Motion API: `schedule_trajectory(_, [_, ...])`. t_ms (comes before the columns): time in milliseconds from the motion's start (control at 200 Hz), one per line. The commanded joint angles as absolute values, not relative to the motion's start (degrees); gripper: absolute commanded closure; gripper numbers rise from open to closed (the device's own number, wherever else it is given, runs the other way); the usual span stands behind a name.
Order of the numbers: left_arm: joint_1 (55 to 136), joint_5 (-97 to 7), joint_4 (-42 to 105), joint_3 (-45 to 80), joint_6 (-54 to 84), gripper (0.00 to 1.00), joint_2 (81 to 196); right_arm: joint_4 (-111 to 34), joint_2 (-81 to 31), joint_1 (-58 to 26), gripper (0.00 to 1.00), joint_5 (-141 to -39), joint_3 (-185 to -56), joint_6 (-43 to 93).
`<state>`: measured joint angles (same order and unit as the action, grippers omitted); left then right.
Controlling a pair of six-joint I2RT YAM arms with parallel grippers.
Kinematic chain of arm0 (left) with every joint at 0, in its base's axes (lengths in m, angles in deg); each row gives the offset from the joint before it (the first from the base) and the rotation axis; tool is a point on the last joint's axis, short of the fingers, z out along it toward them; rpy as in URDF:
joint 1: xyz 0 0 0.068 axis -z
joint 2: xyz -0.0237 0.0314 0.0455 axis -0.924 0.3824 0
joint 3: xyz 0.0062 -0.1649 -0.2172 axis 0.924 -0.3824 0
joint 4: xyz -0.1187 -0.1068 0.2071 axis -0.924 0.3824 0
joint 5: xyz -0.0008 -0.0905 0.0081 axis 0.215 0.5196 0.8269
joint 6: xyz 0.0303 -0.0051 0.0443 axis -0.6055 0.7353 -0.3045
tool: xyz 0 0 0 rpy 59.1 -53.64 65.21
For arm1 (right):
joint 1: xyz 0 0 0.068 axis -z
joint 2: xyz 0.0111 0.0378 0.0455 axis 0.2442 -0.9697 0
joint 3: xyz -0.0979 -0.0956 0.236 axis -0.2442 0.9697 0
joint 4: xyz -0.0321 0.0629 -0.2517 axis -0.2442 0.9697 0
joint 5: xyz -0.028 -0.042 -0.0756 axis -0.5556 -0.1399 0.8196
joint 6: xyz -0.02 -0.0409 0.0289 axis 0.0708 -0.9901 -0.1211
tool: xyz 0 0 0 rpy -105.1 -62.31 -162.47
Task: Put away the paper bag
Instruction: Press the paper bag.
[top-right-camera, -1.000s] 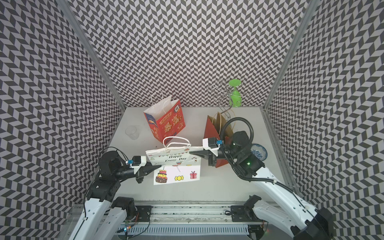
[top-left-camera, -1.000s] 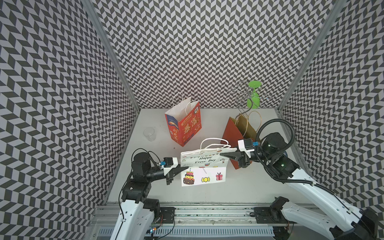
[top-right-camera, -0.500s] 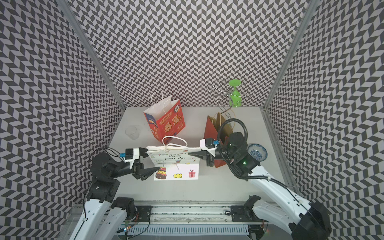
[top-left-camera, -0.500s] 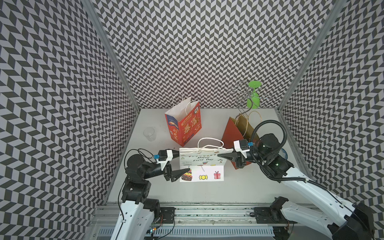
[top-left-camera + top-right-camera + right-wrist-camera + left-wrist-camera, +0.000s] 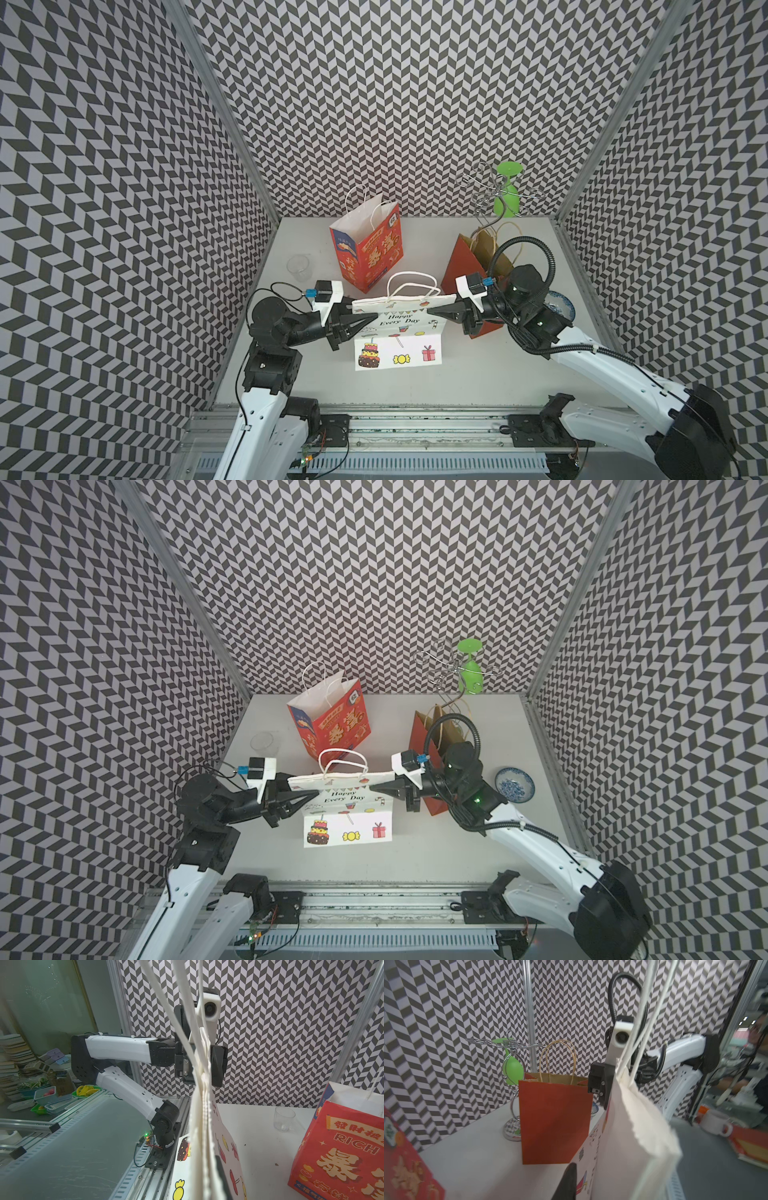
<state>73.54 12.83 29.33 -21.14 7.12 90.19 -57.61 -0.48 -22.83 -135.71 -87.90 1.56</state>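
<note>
A white paper bag (image 5: 397, 332) printed "Happy Every Day" is held flattened at the middle of the bench (image 5: 415, 399), strung between the robot's two arms; the left hand (image 5: 372, 319) is pinched together on one end of the bag's top edge and the right hand (image 5: 432, 311) is clamped on the other end, the two facing each other across the paper; the bag's lower part, with its cake, sweet and gift pictures, slopes forward towards the front rail, and its white handles (image 5: 411, 282) stand up above the held edge; in the left wrist view one dark finger (image 5: 568, 1182) lies against the printed face, its partner hidden behind the paper; just behind stands a red printed bag (image 5: 370, 253), upright and open, with a plain red bag (image 5: 461, 266) beside the right arm; a clear cup (image 5: 298, 268) sits near the left wall, a wire stand (image 5: 486, 191) carrying a green glass (image 5: 508, 195) stands at the back, and a blue-patterned bowl (image 5: 514, 789) rests by the right arm.
</note>
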Motion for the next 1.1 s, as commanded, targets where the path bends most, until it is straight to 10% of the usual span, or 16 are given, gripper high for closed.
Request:
schedule_trajectory(0, [73.91,13.75,25.21,-19.40,10.01,1.00,89.69,-60.64,-0.64,-23.13,1.00,-136.72,-89.33,1.58])
schedule_trajectory(361, [74.59,13.76,21.61,-19.57,12.51,1.00,87.98,-64.42,10.20,-22.80,0.47,-132.96,-86.96,6.56])
schedule_trajectory(551, [74.84,15.03,20.67,-20.78,12.45,1.00,87.42,-60.64,8.05,-22.78,0.65,-132.61,-89.55,6.13])
schedule_trajectory(676, [75.01,15.17,19.72,-20.92,12.92,1.00,86.57,-61.09,6.96,-22.82,1.00,-133.96,-89.08,6.59])
schedule_trajectory(816, [75.09,14.13,18.53,-20.56,14.19,1.00,86.70,-60.13,7.84,-22.83,1.00,-134.18,-88.14,5.75])
schedule_trajectory(936, [75.15,12.05,14.63,-20.43,19.53,1.00,87.86,-54.59,10.03,-22.78,0.51,-131.77,-86.97,1.48])
schedule_trajectory(1097, [75.63,11.90,9.91,-22.09,24.02,1.00,88.40,-53.51,10.66,-22.86,0.42,-130.97,-84.13,-0.02])
